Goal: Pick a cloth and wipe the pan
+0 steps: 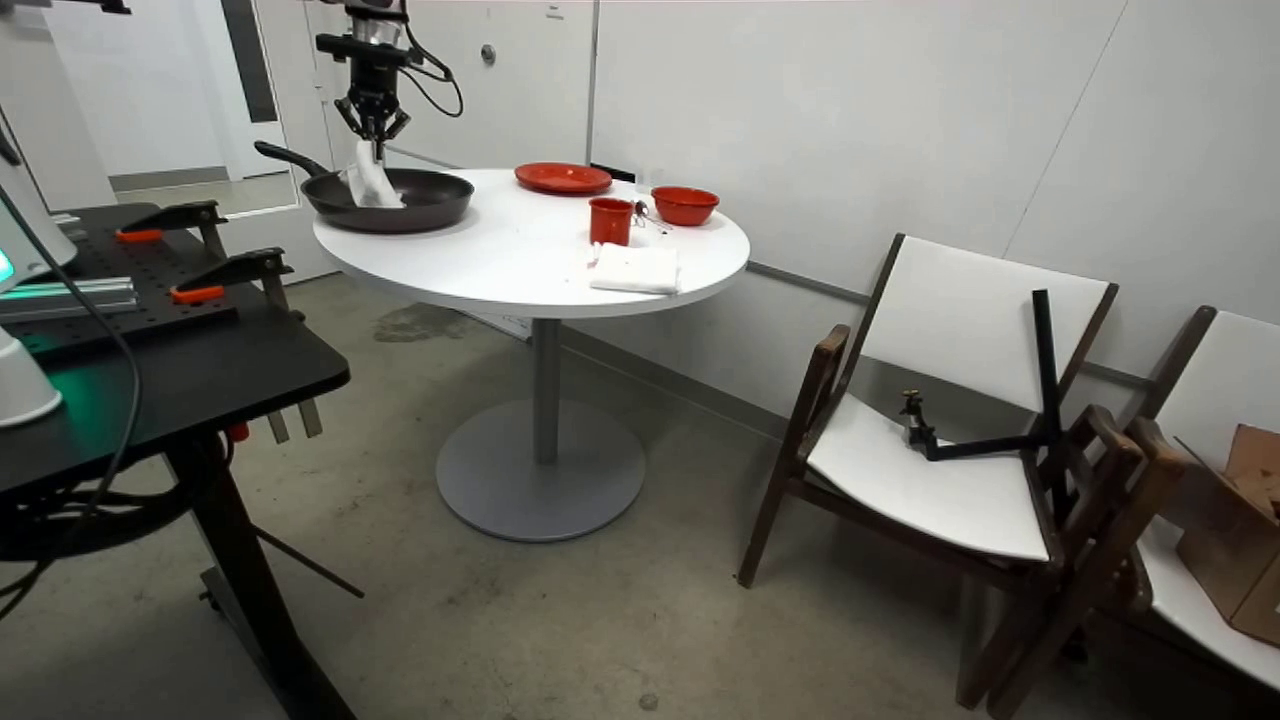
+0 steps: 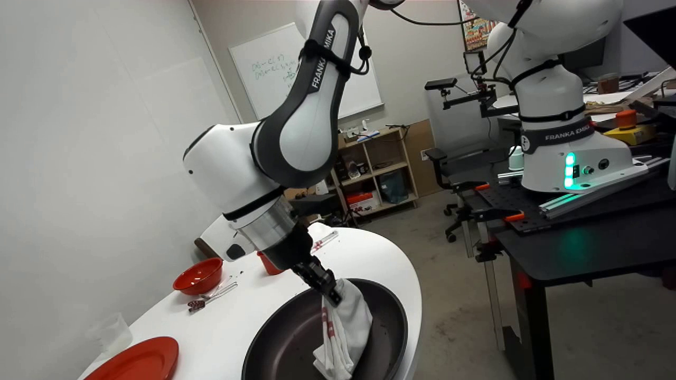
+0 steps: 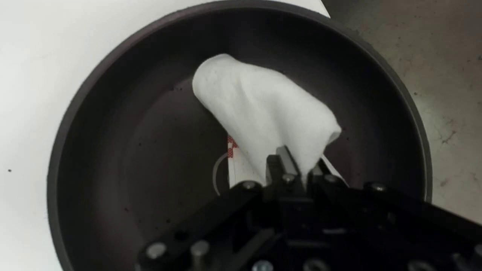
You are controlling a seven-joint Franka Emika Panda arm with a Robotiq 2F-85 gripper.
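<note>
A dark frying pan point(image 1: 440, 200) stands on the round white table point(image 1: 480, 265), its handle pointing away to the left in an exterior view. It also shows in an exterior view point(image 2: 285, 338) and fills much of the wrist view point(image 3: 165, 143). My gripper point(image 3: 295, 165) is shut on a white cloth point(image 3: 260, 98) with red marks. The cloth point(image 2: 346, 327) hangs down from the fingertips into the pan, its lower part appearing to touch the pan floor. The gripper is above the pan in both exterior views point(image 1: 376, 148) point(image 2: 334, 298). Part of the cloth is hidden beneath the fingers.
On the table are a red plate point(image 1: 563, 178), a red cup point(image 1: 610, 221), a red bowl point(image 1: 685, 206), metal utensils point(image 2: 214, 298) and a clear container point(image 2: 112, 333). Another folded white cloth point(image 1: 635, 268) lies near the table edge. Small dark specks show in the pan.
</note>
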